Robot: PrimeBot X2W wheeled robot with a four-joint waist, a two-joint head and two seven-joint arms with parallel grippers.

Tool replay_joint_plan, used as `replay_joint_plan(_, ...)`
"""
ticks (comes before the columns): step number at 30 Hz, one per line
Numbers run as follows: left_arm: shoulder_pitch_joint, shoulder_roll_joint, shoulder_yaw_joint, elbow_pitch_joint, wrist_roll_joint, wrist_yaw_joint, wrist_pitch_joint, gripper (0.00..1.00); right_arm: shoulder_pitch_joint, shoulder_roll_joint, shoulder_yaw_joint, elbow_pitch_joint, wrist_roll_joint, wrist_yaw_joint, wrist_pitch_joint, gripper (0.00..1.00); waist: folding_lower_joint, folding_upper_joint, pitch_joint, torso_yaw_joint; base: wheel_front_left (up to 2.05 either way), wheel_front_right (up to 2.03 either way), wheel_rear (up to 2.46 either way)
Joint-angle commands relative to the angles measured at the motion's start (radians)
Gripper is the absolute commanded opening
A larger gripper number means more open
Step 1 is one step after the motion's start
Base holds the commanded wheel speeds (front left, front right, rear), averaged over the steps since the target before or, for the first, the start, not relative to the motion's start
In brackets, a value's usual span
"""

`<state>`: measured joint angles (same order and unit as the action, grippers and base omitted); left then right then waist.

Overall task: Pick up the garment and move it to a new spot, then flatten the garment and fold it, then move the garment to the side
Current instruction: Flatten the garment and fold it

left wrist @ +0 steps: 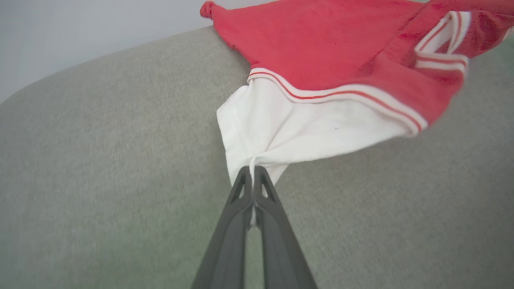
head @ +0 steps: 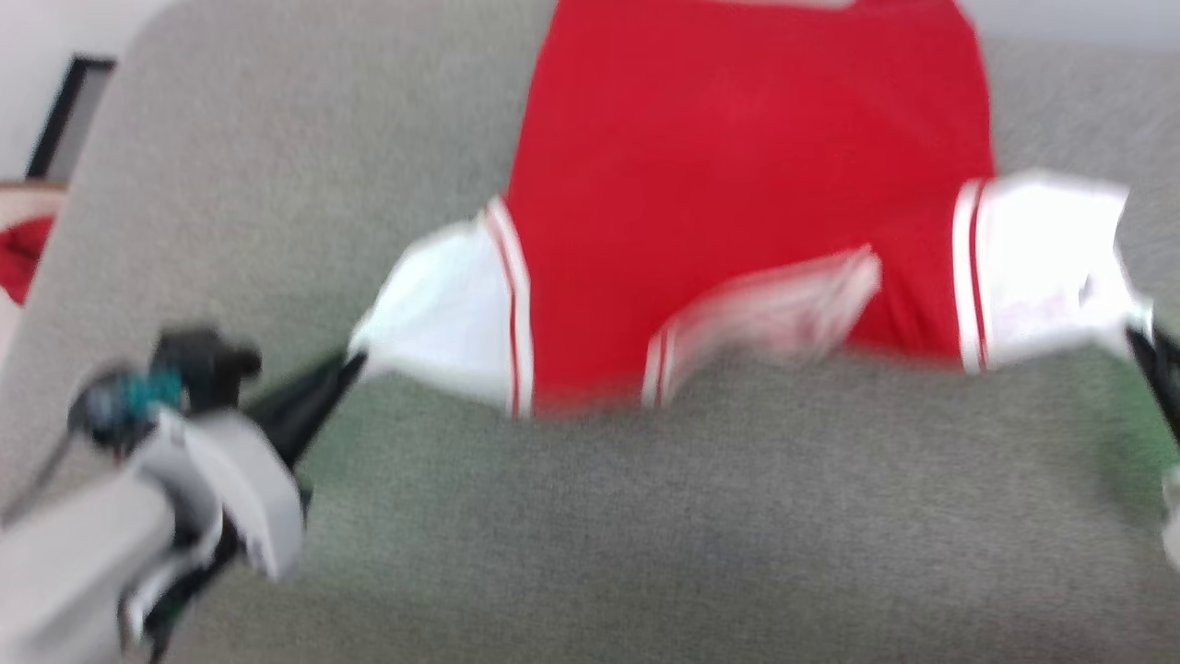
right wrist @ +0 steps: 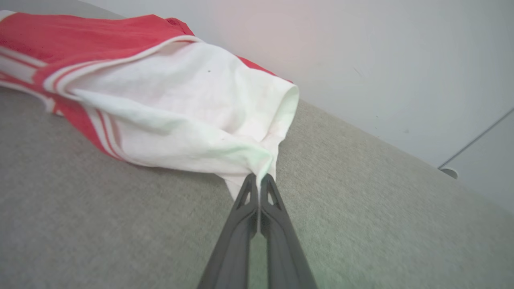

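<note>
The left gripper (left wrist: 253,171) is clamped on one white sleeve (left wrist: 281,132) of the red cotton jersey shirt with striped trim (head: 737,175), which spreads beyond its tips over the grey fabric surface (head: 645,535). The right gripper (right wrist: 259,178) pinches the other sleeve (right wrist: 192,112) the same way. Best to draw both outward evenly and low, so the body settles flat.

I work over a broad surface covered in grey, felt-like fabric (head: 645,516), with its far left corner rounded. Behind it stands a plain pale wall (right wrist: 381,60), softly and evenly lit, crossed by a thin dark seam (right wrist: 478,138). Past the surface's left edge I see a dark-framed panel (head: 69,115), and below it something red (head: 23,258), too blurred to name.
</note>
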<state>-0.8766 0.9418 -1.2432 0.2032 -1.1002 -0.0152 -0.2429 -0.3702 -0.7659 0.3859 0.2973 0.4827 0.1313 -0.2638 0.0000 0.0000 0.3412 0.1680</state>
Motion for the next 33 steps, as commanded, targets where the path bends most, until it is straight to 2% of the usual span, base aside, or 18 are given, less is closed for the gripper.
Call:
replay_joint_plan(1,0.039,0.014,-0.003,-0.018,-0.003,0.022,-0.006,0.00,0.043,-0.003,-0.017,-0.011,-0.003,-0.001,-0.001,0.00,0.0000,0.0000,-0.099,-0.022,0.00,0.00,0.00)
replay_joint_plan(7,0.239,0.081,-0.011,-0.138,-0.063,0.143,-0.016,0.00,0.289,-0.025,-0.062,-0.088,0.016,-0.001,0.029,0.00,0.0000,0.0000,-0.134,-0.022,0.00,0.00,0.00)
replay_joint_plan(11,0.341,0.086,0.010,-0.174,-0.086,0.191,-0.022,0.00,0.419,-0.011,-0.110,-0.121,0.011,-0.001,0.051,0.00,0.0000,0.0000,-0.140,-0.015,0.00,0.00,0.00)
replay_joint_plan(15,0.421,0.063,0.086,-0.191,-0.082,0.222,-0.022,0.00,0.501,0.013,-0.156,-0.131,0.016,-0.001,0.064,0.00,0.0000,0.0000,-0.141,-0.011,0.00,0.00,0.00)
replay_joint_plan(24,0.520,0.014,0.187,-0.165,-0.009,0.198,-0.022,0.00,0.516,0.056,-0.164,-0.150,0.014,-0.001,0.148,0.00,0.0000,0.0000,-0.136,-0.011,0.00,0.00,0.00)
replay_joint_plan(31,0.536,-0.005,0.228,-0.154,0.011,0.190,-0.022,0.00,0.464,0.035,-0.105,-0.195,0.064,-0.001,0.277,0.00,0.0000,0.0000,-0.129,-0.024,0.00,0.00,0.00)
replay_joint_plan(32,0.537,-0.008,0.232,-0.156,0.013,0.189,-0.022,0.00,0.455,0.029,-0.103,-0.197,0.076,-0.001,0.306,0.10,0.0000,0.0000,-0.128,-0.026,0.00,0.00,0.00)
replay_joint_plan(33,0.539,-0.012,0.237,-0.158,0.013,0.187,-0.022,0.00,0.449,0.023,-0.091,-0.202,0.090,-0.001,0.342,0.26,0.0000,0.0000,-0.127,-0.028,0.00,0.00,0.00)
